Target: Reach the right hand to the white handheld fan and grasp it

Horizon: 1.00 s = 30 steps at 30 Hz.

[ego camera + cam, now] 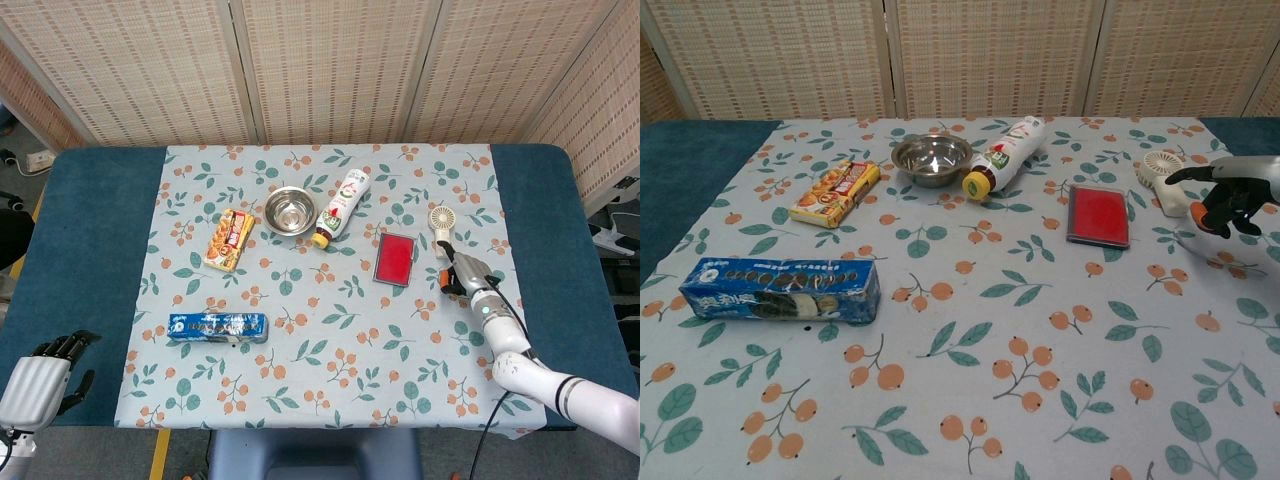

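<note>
Only the head view shows the left hand (40, 372), low at the bench's near-left corner, fingers loosely curled around nothing, though they look small there. The chest view shows the right hand (1230, 192) more plainly: fingers (1185, 175) spread and empty, the forward one just at the handle of the white handheld fan (442, 227), which lies flat near the cloth's right edge. Bare floral cloth (330, 370) stretches in front of the hand, and the red case (395, 258) sits to the fan's left. Woven screens (330, 60) close off the back
</note>
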Each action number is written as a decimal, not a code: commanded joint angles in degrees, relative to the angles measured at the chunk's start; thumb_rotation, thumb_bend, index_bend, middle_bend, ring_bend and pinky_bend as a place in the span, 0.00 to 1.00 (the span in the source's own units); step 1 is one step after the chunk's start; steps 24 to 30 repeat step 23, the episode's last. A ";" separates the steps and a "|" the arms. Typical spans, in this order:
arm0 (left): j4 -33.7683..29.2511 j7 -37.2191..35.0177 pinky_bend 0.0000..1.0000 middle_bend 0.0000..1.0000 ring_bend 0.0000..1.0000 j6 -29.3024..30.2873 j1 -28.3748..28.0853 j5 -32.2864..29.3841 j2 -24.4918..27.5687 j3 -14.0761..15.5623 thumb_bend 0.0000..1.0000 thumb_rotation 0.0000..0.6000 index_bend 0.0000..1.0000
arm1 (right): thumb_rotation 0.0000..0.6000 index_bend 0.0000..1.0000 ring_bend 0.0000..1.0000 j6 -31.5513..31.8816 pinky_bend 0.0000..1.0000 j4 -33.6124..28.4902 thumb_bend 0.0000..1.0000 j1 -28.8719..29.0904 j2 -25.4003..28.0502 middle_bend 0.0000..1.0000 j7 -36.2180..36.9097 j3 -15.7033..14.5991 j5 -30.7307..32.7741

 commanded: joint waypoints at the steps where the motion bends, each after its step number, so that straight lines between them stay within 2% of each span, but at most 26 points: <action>1: 0.09 -0.04 0.43 0.25 0.30 0.15 0.04 0.23 -0.02 0.06 0.42 1.00 0.26 | 1.00 0.00 0.66 7.23 0.80 -10.04 0.69 -4.30 6.04 0.76 -1.14 -3.08 -8.60; 4: 0.13 -0.08 0.43 0.25 0.30 0.29 0.05 0.41 -0.04 0.06 0.42 1.00 0.26 | 1.00 0.00 0.66 13.49 0.80 -14.88 0.69 -8.11 8.77 0.76 -1.26 -5.57 -16.57; 7: 0.22 -0.01 0.43 0.25 0.30 0.36 0.07 0.46 -0.12 0.05 0.42 1.00 0.26 | 1.00 0.00 0.66 20.78 0.80 -16.59 0.69 -12.54 10.02 0.76 -0.77 -8.54 -25.58; 11: 0.17 -0.08 0.43 0.25 0.30 0.57 0.09 0.66 -0.12 0.03 0.42 1.00 0.26 | 1.00 0.03 0.63 31.32 0.79 -14.45 0.69 -18.86 9.44 0.76 -0.96 -13.04 -36.27; 14: 0.17 -0.11 0.43 0.25 0.30 0.83 0.14 0.88 -0.16 0.02 0.42 1.00 0.26 | 1.00 0.05 0.57 38.68 0.74 -10.60 0.62 -23.69 8.03 0.75 -2.98 -16.15 -42.06; 16: 0.18 -0.22 0.43 0.25 0.30 1.00 0.20 1.06 -0.13 0.06 0.42 1.00 0.26 | 1.00 0.05 0.52 42.58 0.69 -8.27 0.55 -26.00 6.97 0.69 -3.87 -16.96 -44.56; 18: 0.33 -0.31 0.43 0.25 0.30 0.91 0.10 1.00 -0.22 -0.05 0.42 1.00 0.26 | 1.00 0.06 0.46 46.31 0.62 -5.44 0.47 -28.19 5.78 0.59 -4.22 -17.35 -46.90; 22: 0.40 -0.21 0.43 0.25 0.30 0.70 -0.08 0.93 -0.32 -0.17 0.42 1.00 0.26 | 1.00 0.12 0.33 51.41 0.50 -1.89 0.35 -31.07 4.39 0.45 -1.89 -16.76 -49.77; 30: 0.40 -0.10 0.43 0.25 0.30 0.68 -0.10 0.93 -0.36 -0.19 0.42 1.00 0.26 | 1.00 0.12 0.32 52.28 0.48 -1.14 0.35 -31.53 4.16 0.43 -1.03 -16.58 -50.39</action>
